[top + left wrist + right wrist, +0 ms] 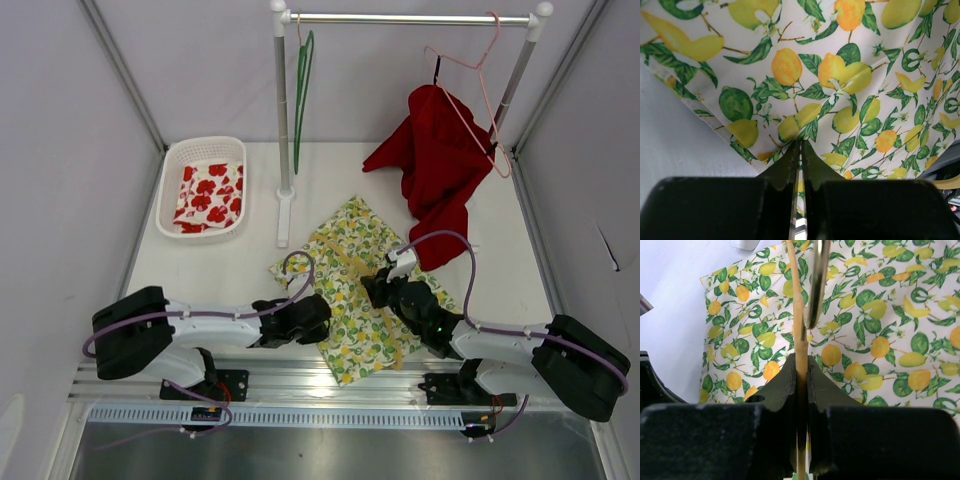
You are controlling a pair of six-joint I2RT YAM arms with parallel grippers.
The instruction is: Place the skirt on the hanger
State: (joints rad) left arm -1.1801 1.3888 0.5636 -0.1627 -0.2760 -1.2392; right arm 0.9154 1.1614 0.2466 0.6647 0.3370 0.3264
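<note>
Right wrist view: right end effector (pixel 801 364) pinches the wooden hanger (pixel 797 300) over the lemon-print skirt (pixel 875 340); left end effector (pixel 800 146) pinches the skirt's edge.

A white plastic basket with slotted walls (pixel 166 190) sits at the far left of the white tabletop (pixel 220 270), and a folded white cloth printed with red flowers (pixel 210 197) lies inside it. Just right of the basket stands a clothes rail: a white upright post (pixel 283 120) on a flat white foot (pixel 285 215), a shiny metal crossbar (pixel 410 18) and a second, slanting post (pixel 520 70) at the right. A thin green wire hanger (pixel 301 90) hangs near the left post. A pink wire hanger (pixel 463 108) hangs tilted near the right end, carrying a crumpled red garment (pixel 440 160) whose lower end reaches the tabletop. Pale panel walls (pixel 60 150) enclose the scene.
</note>
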